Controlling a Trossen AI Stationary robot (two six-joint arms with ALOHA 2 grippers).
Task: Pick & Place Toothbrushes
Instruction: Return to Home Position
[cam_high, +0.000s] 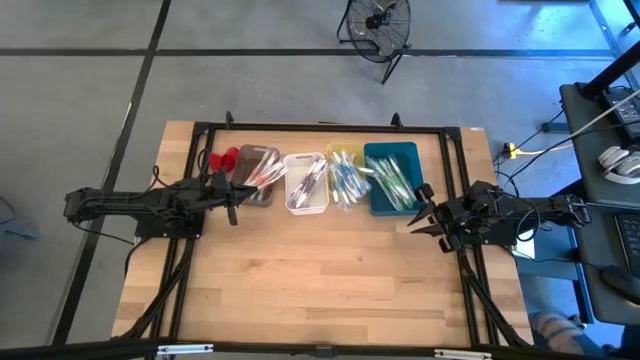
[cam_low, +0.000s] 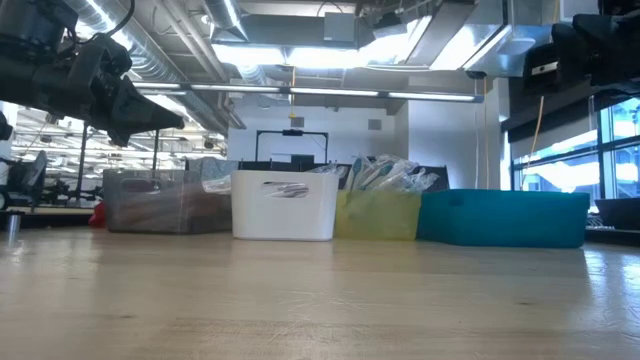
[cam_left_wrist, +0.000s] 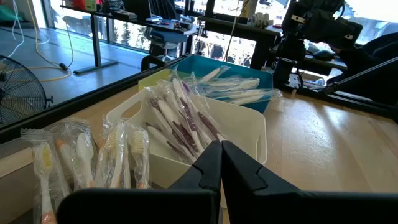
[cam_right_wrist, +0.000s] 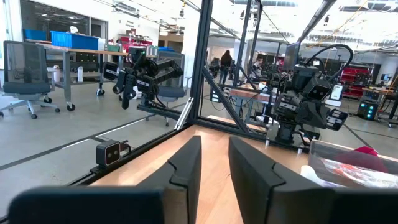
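Now: the sorting looks finished. The toothbrushes (cam_high: 345, 180) I can see all lie in wrapped bundles inside the row of bins at the far side of the counter (cam_high: 320, 270), with none in either hand.
Left hand (cam_left_wrist: 221, 152): clenched on nothing, hovering just beside the grey bin (cam_low: 160, 205), its tips pointing across it toward the white bin (cam_low: 285, 210).
Right hand (cam_right_wrist: 214, 149): released and empty, near the front corner of the teal bin (cam_low: 500, 220).
Risk on the left: a retreat that dips or swings sideways could clip the grey bin's rim. That could shove the light bins out of line or tip wrapped brushes out.
Risk on the right: the spread fingers, sweeping past the teal bin, could hook its edge and drag it.
Risk from the load: packets stand above the rim of the yellow bin (cam_low: 375, 218) — a jolt along the row may well spill some.
Safer move: lift clear first, then withdraw.
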